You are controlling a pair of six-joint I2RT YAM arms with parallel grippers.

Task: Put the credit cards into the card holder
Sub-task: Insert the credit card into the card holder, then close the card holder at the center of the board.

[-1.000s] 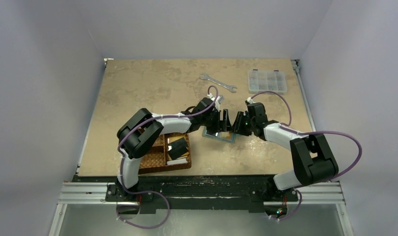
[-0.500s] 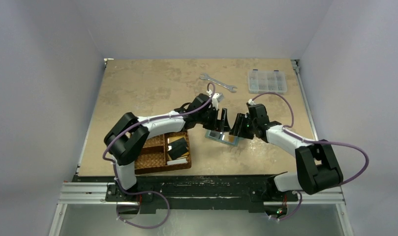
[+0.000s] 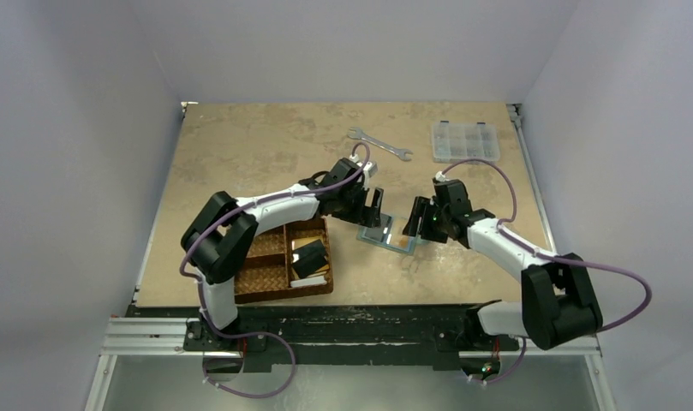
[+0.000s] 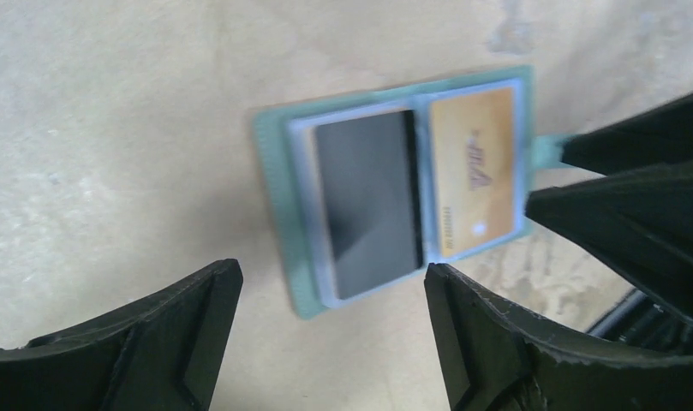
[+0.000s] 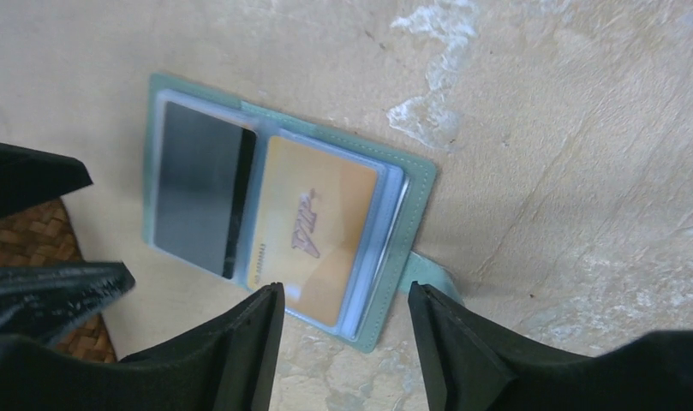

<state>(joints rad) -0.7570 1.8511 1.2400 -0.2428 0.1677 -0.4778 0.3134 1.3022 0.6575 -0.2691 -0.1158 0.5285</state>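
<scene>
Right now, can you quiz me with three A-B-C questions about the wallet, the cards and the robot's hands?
1. Where is the card holder? A) up in the air B) lying on the table C) on the wall
2. What colour is the card beside the black card? A) orange-yellow B) green C) pink
3. How are the left gripper and right gripper? A) shut on a card B) hidden C) open, holding nothing
Answers: B, both wrist views show it open flat on the table; A, the orange-yellow card fills the neighbouring pocket; C, their fingers stand apart, gripping nothing.
</scene>
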